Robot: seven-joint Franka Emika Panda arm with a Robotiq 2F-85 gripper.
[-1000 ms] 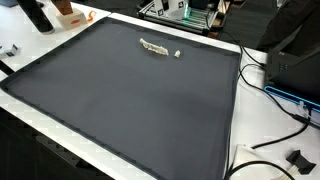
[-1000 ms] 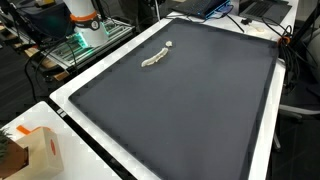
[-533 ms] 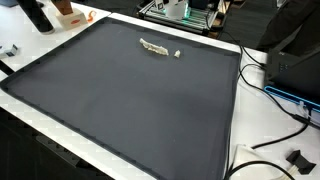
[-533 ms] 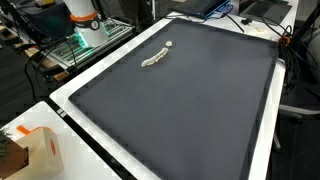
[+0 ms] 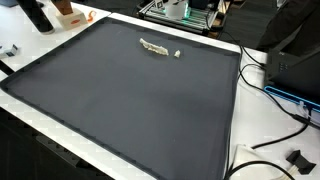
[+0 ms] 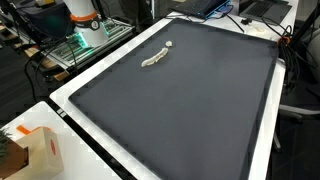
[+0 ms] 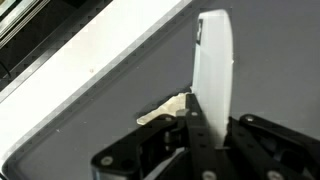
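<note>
In the wrist view my gripper [image 7: 215,125] comes in from the bottom, its black fingers [image 7: 198,122] closed against a long white flat object [image 7: 215,55] with a rounded end that sticks out ahead of them. Beside the fingers a beige piece [image 7: 163,111] shows on the dark grey mat [image 7: 110,130], partly hidden by the gripper. Both exterior views show a small beige strip with a separate small piece just past its end [image 5: 157,47] [image 6: 155,58] lying near the mat's far edge. Neither arm nor gripper appears over the mat there.
The mat [image 5: 130,100] [image 6: 190,110] has a dark border [image 6: 80,125]. The robot base [image 6: 82,18] stands off one side. A cardboard box [image 6: 38,150], cables [image 5: 270,95] and a black box [image 5: 298,65] lie around the table's edges.
</note>
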